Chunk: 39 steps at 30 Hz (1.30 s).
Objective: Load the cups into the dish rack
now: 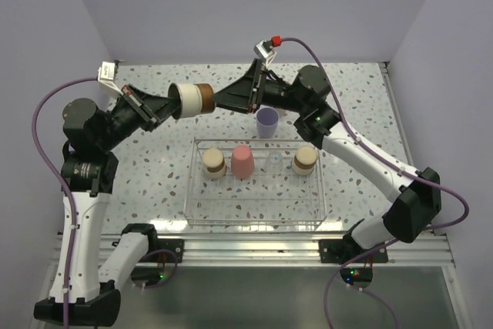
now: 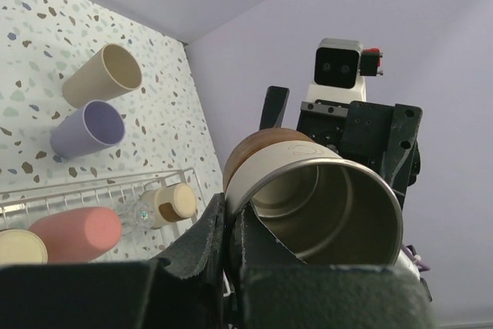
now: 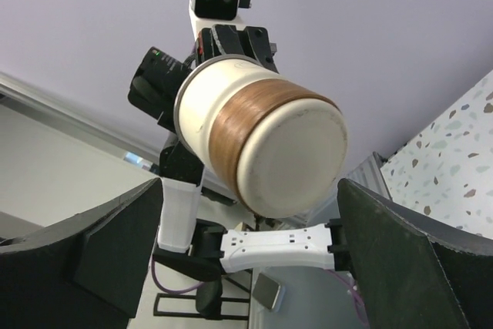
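The left gripper (image 2: 231, 230) is pinched on the rim of a short steel cup with a tan band round its base (image 1: 192, 99). The cup's wall is caught between the two fingers, and the cup lies on its side in the air above the far part of the table. Its base points at the right gripper (image 1: 219, 101), whose jaws are spread wide. One black finger (image 3: 408, 260) stands on either side of the base, and neither touches it.

Below, nearer the arms, the white rectangular dish rack (image 1: 192, 190) sits on the speckled white table (image 1: 154, 163). Along its far side stands a row of cups: a second steel cup (image 1: 213, 163), bottom up, a pink plastic cup (image 1: 243, 161), a small clear cup (image 1: 275, 161) and a third steel cup (image 1: 304, 159). Just behind the rack a lavender plastic cup (image 1: 266, 122) stands mouth up on the table. The left wrist view shows a beige plastic cup (image 2: 104, 75) just beside it.
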Tool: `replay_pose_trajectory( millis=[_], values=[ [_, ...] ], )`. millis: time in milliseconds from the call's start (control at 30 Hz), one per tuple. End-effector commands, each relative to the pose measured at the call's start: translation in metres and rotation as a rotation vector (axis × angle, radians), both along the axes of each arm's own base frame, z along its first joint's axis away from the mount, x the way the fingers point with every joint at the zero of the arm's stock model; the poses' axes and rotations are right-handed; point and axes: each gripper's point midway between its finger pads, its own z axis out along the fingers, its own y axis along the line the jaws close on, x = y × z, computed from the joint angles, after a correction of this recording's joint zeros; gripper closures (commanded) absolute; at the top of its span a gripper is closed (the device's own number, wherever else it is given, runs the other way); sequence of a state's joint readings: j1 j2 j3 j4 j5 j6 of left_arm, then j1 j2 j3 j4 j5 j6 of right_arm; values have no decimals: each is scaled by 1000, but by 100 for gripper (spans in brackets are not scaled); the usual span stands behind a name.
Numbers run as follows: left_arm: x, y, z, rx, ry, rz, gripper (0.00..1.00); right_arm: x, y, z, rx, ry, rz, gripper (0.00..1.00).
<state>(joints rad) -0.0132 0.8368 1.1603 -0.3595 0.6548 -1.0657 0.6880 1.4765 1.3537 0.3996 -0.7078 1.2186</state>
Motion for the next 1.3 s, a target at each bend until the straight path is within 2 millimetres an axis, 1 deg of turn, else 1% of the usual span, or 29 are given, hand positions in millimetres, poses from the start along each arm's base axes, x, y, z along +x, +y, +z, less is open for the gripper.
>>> replay_pose_trajectory(
  millis=[0,100,333,467,533,667,700,733,800,833,867,900,933,967,1067,1100,1200,1233,1267],
  values=[
    [-13,-4,29,-52,-115,-32,100,-12,1,29,70,-52,41,2],
    [-15,-4,28,-61,-114,-34,100,-16,6,29,76,-41,49,2],
    [-20,-5,19,-69,-96,-42,100,-28,17,42,120,-39,81,2],
    [-21,-5,12,-77,-78,-39,100,-31,22,43,134,-33,92,2],
    [-23,-5,12,-83,-84,-38,100,-34,24,44,145,-24,104,2],
    [-23,-4,9,-85,-74,-35,100,-37,24,49,183,-2,117,2],
    [-24,-4,9,-85,-76,-35,100,-36,25,48,190,11,119,3],
    [-24,-5,7,-84,-71,-36,100,-39,23,54,220,15,133,4],
    [-24,-4,6,-85,-68,-33,100,-37,22,54,244,31,137,9],
    [-23,-4,6,-85,-65,-30,100,-39,20,59,278,38,151,12],
    [-23,-4,5,-84,-66,-30,100,-39,20,59,290,45,153,14],
    [-22,-4,5,-84,-65,-28,100,-37,19,58,300,59,152,19],
    [-22,-4,5,-83,-63,-28,100,-39,16,62,327,66,166,23],
    [-22,-4,4,-82,-64,-28,100,-39,18,59,334,78,171,27],
    [-21,-4,3,-80,-59,-27,100,-38,17,58,358,92,184,39],
    [-21,-3,3,-78,-57,-26,100,-39,17,58,356,92,188,46],
    [-19,-2,-1,-64,-48,-20,100,-39,19,56,341,89,186,58],
    [-20,-2,-3,-56,-41,-20,100,-39,20,53,325,86,186,66],
    [-19,-2,-2,-53,-42,-13,100,-39,20,52,319,82,184,71]
  ],
)
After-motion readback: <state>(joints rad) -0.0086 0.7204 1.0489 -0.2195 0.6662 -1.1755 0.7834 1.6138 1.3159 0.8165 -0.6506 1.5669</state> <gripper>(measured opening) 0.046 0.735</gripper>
